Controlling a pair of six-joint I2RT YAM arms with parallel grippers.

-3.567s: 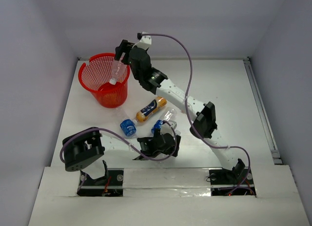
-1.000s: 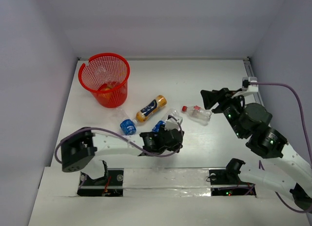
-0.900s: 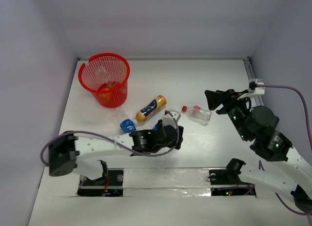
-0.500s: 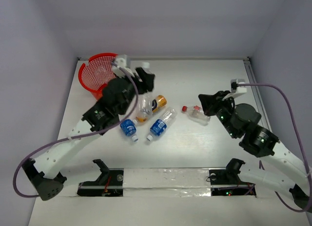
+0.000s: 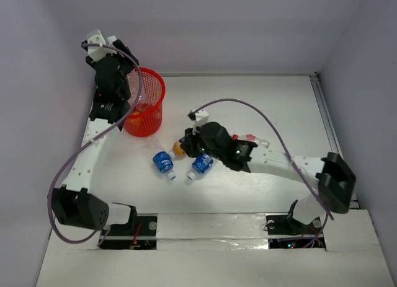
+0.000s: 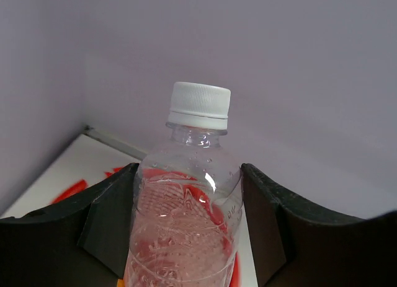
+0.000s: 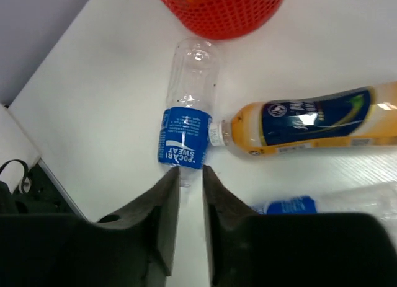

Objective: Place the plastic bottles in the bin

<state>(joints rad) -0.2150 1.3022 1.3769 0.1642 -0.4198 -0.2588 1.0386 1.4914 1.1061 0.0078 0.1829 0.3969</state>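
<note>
The red mesh bin (image 5: 160, 88) stands at the far left. My left gripper (image 5: 127, 87) is over its left rim, shut on a clear white-capped bottle (image 6: 186, 219) held cap up; the red mesh shows through it. My right gripper (image 5: 185, 142) hangs low over the middle bottles, fingers almost together and empty (image 7: 191, 172). Just beyond its tips lies a blue-labelled bottle (image 7: 185, 132), also in the top view (image 5: 163, 162). The orange-and-blue bottle (image 7: 316, 123) lies to its right. A second blue-labelled bottle (image 5: 201, 165) lies nearby.
A clear red-capped bottle (image 5: 254, 139) lies partly hidden behind my right arm. Something orange shows through the bin's mesh (image 5: 133, 118). Grey walls close the table at the back and sides. The right arm stretches across the table's middle.
My left arm has carried the clear bottle from beside the bin up over its rim. My right arm has swung left from the red-capped bottle to above the middle bottles.
</note>
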